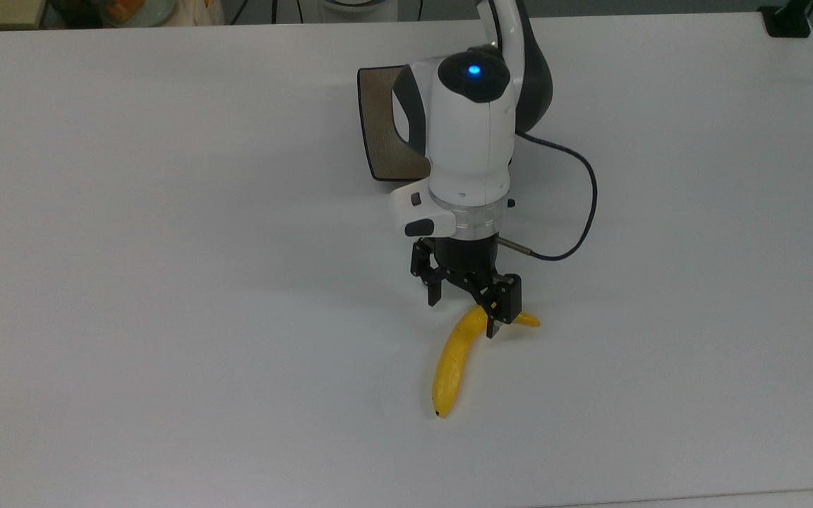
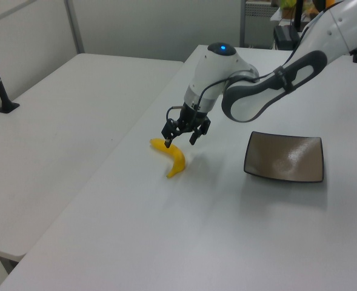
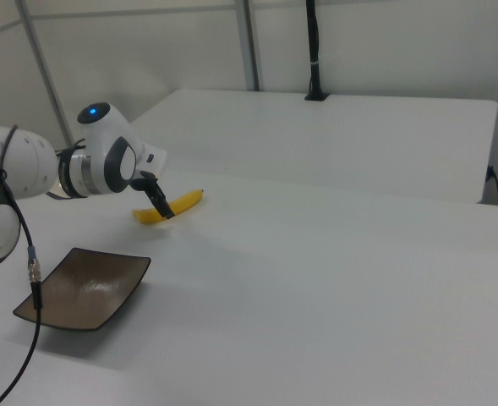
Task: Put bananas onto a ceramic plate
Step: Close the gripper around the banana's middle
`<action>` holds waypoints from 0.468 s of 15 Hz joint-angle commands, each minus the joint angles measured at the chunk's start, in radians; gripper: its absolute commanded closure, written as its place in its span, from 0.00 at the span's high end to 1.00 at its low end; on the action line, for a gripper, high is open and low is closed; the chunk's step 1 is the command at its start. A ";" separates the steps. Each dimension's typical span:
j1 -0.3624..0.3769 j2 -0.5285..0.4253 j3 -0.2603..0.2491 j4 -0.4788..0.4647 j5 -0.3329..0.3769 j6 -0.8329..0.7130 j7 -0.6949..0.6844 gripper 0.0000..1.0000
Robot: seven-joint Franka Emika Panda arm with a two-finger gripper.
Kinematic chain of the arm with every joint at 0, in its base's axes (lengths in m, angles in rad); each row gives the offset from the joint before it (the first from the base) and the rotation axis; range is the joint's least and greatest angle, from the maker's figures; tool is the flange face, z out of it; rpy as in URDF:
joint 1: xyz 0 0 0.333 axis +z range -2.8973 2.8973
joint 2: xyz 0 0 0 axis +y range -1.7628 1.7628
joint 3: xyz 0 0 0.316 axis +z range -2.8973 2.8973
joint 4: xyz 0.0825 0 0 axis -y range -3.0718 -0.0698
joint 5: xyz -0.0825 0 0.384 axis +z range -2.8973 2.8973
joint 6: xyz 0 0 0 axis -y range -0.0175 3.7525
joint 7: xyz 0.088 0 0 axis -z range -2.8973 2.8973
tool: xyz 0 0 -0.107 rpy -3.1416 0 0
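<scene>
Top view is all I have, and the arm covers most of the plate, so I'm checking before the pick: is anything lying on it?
Observer: No. The left view shows the ceramic plate whole, and it is bare.
Operator: How low is the gripper?
Observer: In the left view the gripper has its tips still a little above the banana, near its stem end; not touching it yet.
Operator: Anything between banana and plate?
Observer: In the right view, just bare table.
</scene>
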 commanded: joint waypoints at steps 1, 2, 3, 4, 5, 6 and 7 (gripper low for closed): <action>0.010 0.050 -0.012 0.052 -0.036 0.025 0.043 1.00; 0.010 0.054 -0.012 0.052 -0.036 0.026 0.043 0.97; 0.010 0.058 -0.012 0.052 -0.037 0.028 0.043 0.92; 0.010 0.067 -0.012 0.054 -0.052 0.028 0.042 0.85; 0.010 0.070 -0.012 0.052 -0.075 0.028 0.042 0.80; 0.010 0.076 -0.011 0.052 -0.100 0.029 0.042 0.68; 0.010 0.087 -0.009 0.054 -0.105 0.040 0.040 0.59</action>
